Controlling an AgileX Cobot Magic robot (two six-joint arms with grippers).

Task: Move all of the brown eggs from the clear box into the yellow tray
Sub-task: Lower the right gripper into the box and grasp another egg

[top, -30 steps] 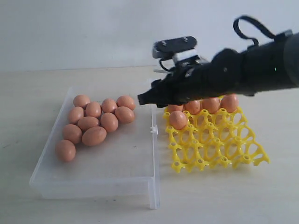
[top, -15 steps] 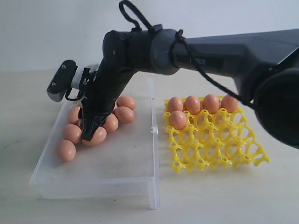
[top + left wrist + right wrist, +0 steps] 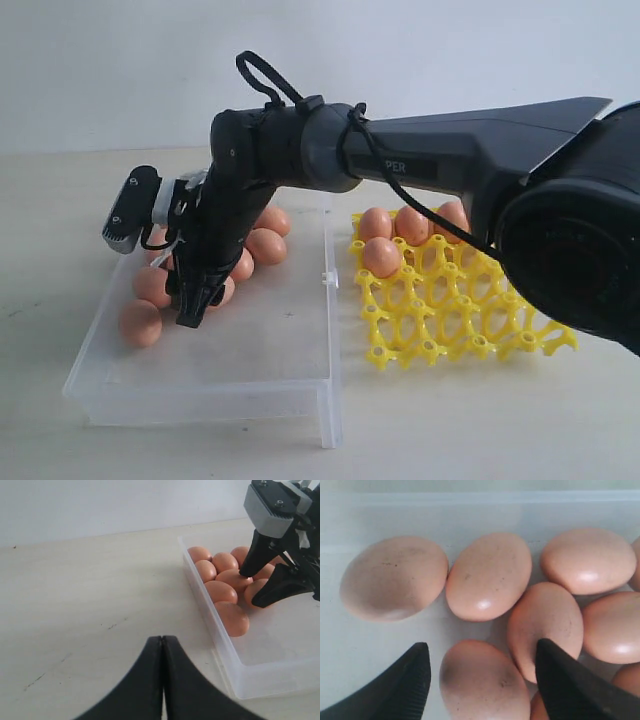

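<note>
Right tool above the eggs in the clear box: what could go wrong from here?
1. The right tool stands open around one brown egg, but one finger is close to a neighbouring egg; closing may pinch or push it.
2. The brown eggs lie packed and touching, so lifting one may roll others in the clear box.

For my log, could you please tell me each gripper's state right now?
Left gripper: shut, holding nothing.
Right gripper: open, straddling a brown egg in the clear box, not gripping it.
</note>
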